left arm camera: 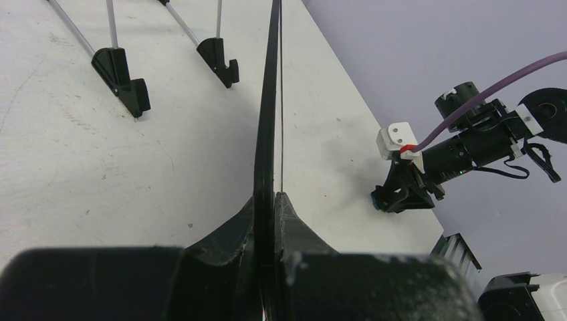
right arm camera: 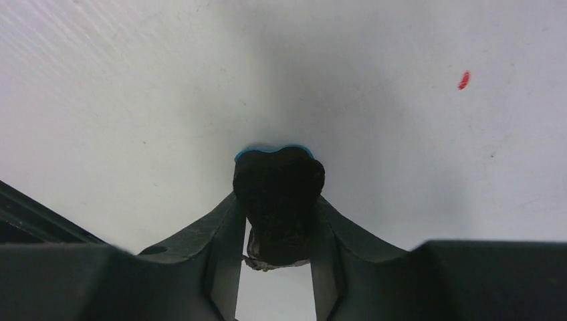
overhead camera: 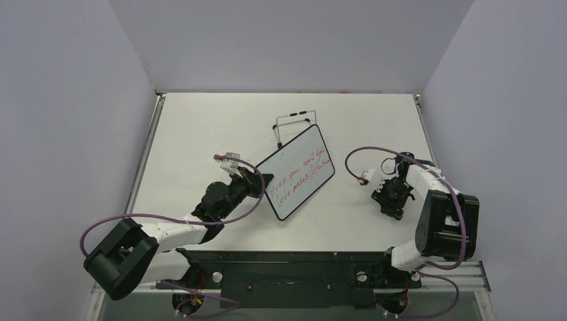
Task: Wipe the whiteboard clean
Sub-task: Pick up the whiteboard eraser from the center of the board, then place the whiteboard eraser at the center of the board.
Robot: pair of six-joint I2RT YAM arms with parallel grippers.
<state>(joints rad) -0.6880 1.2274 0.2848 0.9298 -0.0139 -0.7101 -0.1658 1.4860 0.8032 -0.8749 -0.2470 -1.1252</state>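
Left arm (overhead camera: 175,233) stretches forward and inward, left gripper (overhead camera: 262,179) clamped tight on the whiteboard (overhead camera: 297,172) edge. Right arm (overhead camera: 438,217) folds at the elbow, right gripper (right arm camera: 277,214) pointing down, fingers pressing an eraser (right arm camera: 277,180) between them.

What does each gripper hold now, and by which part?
The left gripper holds the whiteboard by one short edge of its frame; the right gripper pinches the eraser by its sides.

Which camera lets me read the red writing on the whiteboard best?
The top external view: the whiteboard faces it, so both red lines show. The left wrist view sees only the board's thin black edge, pinched in the left gripper. The right wrist view shows none of it, just a dark eraser.
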